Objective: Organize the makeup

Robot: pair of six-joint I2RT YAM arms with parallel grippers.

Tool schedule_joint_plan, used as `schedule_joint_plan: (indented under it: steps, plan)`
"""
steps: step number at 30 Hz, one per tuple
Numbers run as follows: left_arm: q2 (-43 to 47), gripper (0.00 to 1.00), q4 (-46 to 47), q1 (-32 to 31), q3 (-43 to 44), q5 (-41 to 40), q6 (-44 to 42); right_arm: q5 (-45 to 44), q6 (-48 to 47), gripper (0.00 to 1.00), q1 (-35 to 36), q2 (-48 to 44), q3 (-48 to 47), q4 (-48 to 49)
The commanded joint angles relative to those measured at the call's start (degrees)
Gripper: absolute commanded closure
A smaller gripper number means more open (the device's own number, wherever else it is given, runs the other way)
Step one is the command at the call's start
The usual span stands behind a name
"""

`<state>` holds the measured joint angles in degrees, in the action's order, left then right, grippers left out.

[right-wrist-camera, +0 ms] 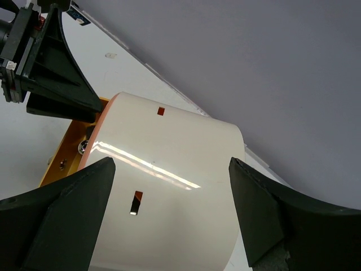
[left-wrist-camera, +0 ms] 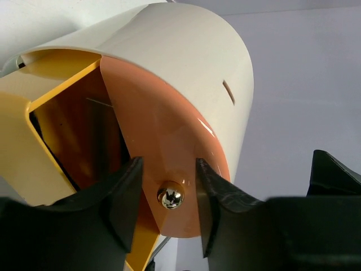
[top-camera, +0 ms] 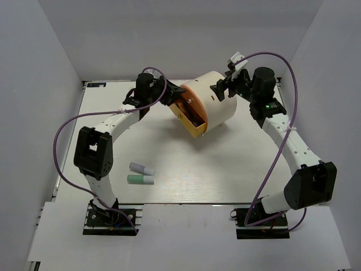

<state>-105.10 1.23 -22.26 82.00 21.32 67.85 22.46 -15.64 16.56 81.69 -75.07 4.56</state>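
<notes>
Overhead alone shows lavender tube [top-camera: 142, 168], mint tube [top-camera: 140, 179]; left gripper [left-wrist-camera: 168, 164] parted near knob [left-wrist-camera: 170, 197], right gripper [right-wrist-camera: 172, 165] wide beside drum [right-wrist-camera: 186, 135].

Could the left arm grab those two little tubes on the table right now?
Probably, though not at once. The lavender tube and mint tube lie uncovered near its base, but the left gripper is up at the drum, fingers near the knob.

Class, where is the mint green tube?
Top view: the mint green tube lies near-left on the table, just before the lavender tube, beside the left arm.
</notes>
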Motion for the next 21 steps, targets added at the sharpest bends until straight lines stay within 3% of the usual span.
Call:
schedule_joint_plan:
  steps: [1, 10, 13, 14, 16, 17, 19, 21]
  plan:
    - [4.8, 0.46, -0.9, -0.2, 0.4, -0.8, -0.8, 0.7, 0.6, 0.12, -0.6, -1.7, 0.6, 3.1]
    - [10.4, 0.45, -5.6, 1.6, 4.0, -4.6, -6.5, -1.6, 3.2, 0.11, -1.0, -1.4, 0.9, 4.1]
    - [12.4, 0.65, -10.0, 1.6, 4.5, -4.5, -12.2, -1.9, 5.9, 0.11, -2.1, 1.2, -1.5, 2.6]
    - [12.7, 0.82, -13.4, 1.6, 4.1, -4.2, -13.6, -1.5, 6.9, 0.14, -3.2, 2.1, -4.2, 0.9]
    - [14.2, 0.89, -15.6, 1.6, 2.6, -2.3, -18.2, -0.2, 9.6, 0.23, -4.3, 5.5, -7.8, -1.4]
    - [14.8, 0.92, -17.4, 1.6, -0.1, -1.7, -19.2, 0.5, 10.5, 0.38, -6.0, 7.9, -11.2, -3.5]
    - [17.3, 0.93, -17.1, 1.6, -3.8, 0.4, -22.3, 3.0, 12.6, 0.58, -7.5, 10.5, -14.4, -4.5]
    - [19.0, 0.88, -15.8, 1.6, -9.8, 1.4, -22.9, 4.5, 13.9, 0.6, -8.9, 14.3, -19.1, -8.6]
